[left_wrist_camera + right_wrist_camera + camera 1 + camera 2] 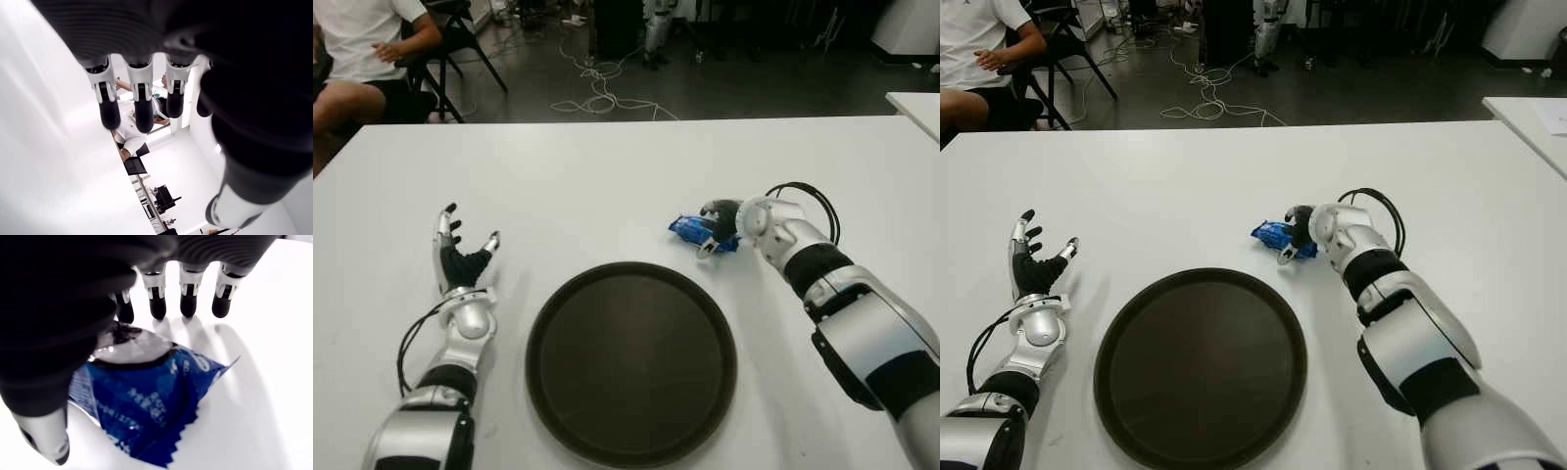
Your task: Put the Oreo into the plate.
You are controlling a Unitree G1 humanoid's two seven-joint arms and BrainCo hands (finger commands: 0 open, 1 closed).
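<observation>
The blue Oreo packet lies on the white table, just beyond the dark round plate toward its right rim. The right hand covers it, fingers extended and unclamped. Left of the plate, the left hand shows fingers spread, empty

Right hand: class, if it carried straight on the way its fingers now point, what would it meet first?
The right hand points toward the robot's left, and the blue Oreo packet lies right under its fingers. It would probably meet that packet first; beyond it shows only bare white table.
</observation>
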